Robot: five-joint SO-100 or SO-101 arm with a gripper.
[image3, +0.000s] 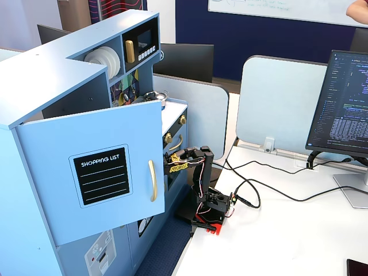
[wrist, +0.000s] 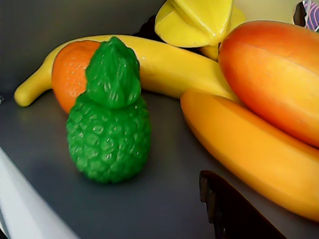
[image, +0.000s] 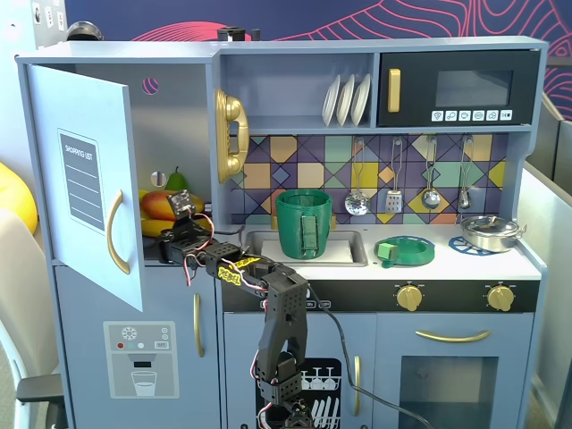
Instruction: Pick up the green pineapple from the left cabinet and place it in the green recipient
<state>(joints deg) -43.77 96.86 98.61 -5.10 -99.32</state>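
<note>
Wrist view shows you the green pineapple (wrist: 109, 119) standing upright on the grey floor of the left cabinet (image: 85, 179), leafy crown up, with an orange (wrist: 70, 69) just behind it and a yellow banana (wrist: 169, 64) running across the back. To its right lie a darker banana (wrist: 249, 154) and the orange-red mango (wrist: 274, 74), with a clear strip of floor between them and the pineapple. Only one dark finger (wrist: 234, 209) pokes in at the bottom edge, but the claw is apart; in a fixed view the claw (image: 181, 207) sits small just inside the open doorway. The pineapple sits left of that finger, so judge this as an approach still needing correction: swing left until the body sits between the fingers, and keep the claw open. Aim for the bumpy lower body, not the narrow crown, which would likely slip. Go in slowly, since a nudge could tip it onto the orange. The green recipient (image: 304, 223) waits in the sink.
</note>
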